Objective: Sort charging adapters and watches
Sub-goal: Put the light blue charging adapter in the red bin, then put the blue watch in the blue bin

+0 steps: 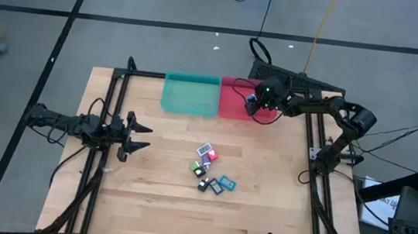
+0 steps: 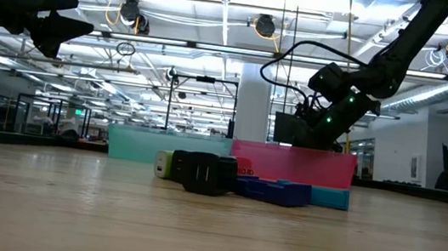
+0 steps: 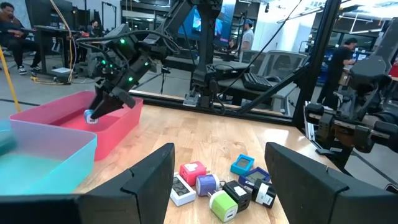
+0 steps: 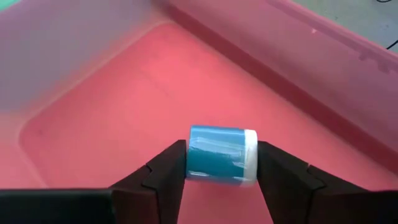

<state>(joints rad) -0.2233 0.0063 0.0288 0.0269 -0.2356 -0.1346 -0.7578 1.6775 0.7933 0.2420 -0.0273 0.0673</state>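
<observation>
Blue adapter [image 4: 222, 155] between the opening fingers of my right hand [image 4: 217, 163], red bin [image 4: 112, 106] floor open below; left hand [image 1: 135, 136] spread, idle.

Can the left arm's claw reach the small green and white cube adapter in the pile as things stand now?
Probably yes. The left claw hovers open over bare wood, facing the pile, and nothing lies between it and the green and white cube adapter. The right claw is away over the pink plastic bin.
</observation>
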